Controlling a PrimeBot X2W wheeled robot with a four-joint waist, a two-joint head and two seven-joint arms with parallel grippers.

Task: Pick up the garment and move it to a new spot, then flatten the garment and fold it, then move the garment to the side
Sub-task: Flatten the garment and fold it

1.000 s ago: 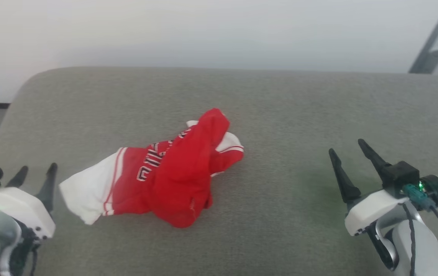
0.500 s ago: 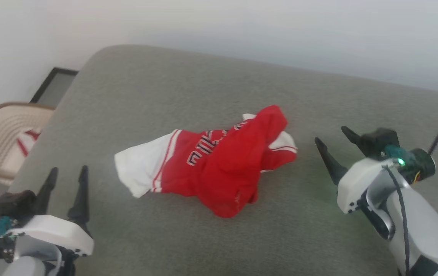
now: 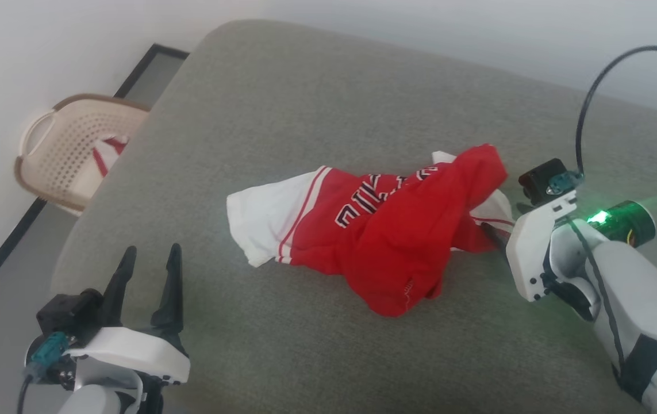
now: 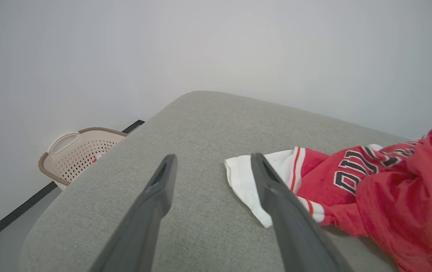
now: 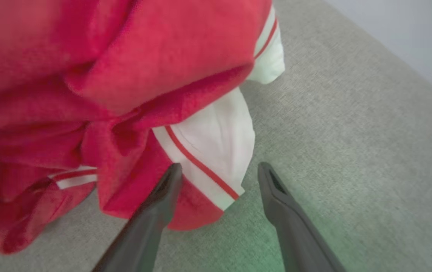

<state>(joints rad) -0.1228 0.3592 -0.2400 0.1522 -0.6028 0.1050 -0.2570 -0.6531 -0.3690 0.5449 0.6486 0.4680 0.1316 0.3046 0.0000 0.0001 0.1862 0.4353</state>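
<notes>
Lying crumpled on the grey cushion [image 3: 305,103], the garment [image 3: 385,241] runs its long axis from side to side — one white sleeve toward the left tool [image 3: 152,249], the bunched red end and the other sleeve toward the right tool [image 5: 219,166]. The right tool is nearer: spread wide and empty, at the striped sleeve hem, though I cannot tell whether it touches. The left tool — equally wide, empty — hangs apart from the cloth.
</notes>
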